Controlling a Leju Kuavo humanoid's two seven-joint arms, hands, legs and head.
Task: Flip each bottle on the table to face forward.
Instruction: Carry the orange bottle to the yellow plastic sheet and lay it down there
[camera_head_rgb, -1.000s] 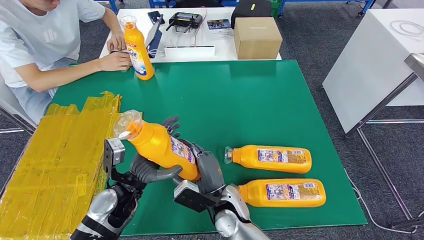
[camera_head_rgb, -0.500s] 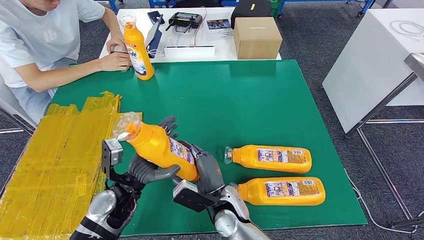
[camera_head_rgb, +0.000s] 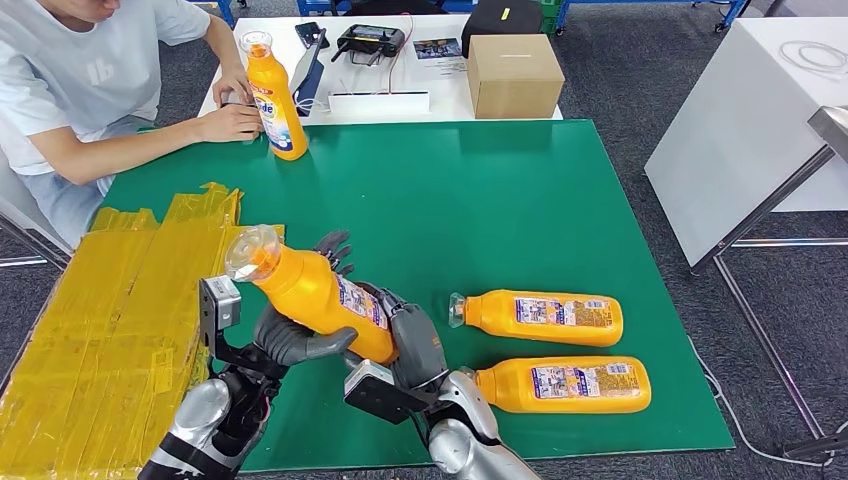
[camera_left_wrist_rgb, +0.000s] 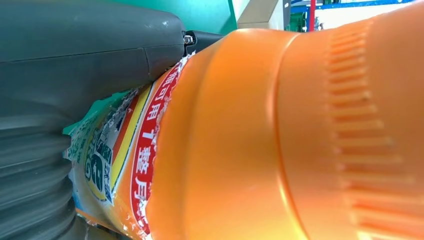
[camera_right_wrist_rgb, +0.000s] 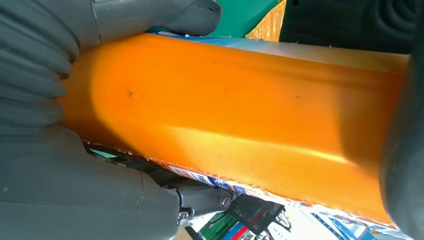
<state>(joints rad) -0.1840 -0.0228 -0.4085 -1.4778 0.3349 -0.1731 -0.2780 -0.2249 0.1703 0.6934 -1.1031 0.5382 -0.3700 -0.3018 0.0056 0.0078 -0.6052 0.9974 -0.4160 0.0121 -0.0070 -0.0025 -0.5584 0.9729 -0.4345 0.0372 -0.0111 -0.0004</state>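
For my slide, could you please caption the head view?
The right hand, with the left open beside it, holds a tilted orange bottle above the green table; two more lie flat.

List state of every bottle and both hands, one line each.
held bottle: lifted off the table, tilted, gripped by the right hand
left hand: open beside the held bottle
right hand: grips the held bottle
two lying bottles: on their sides, labels up
upright bottle: standing by the person

green table (camera_head_rgb: 500, 190), two lying bottles (camera_head_rgb: 540, 317), upright bottle (camera_head_rgb: 276, 98)
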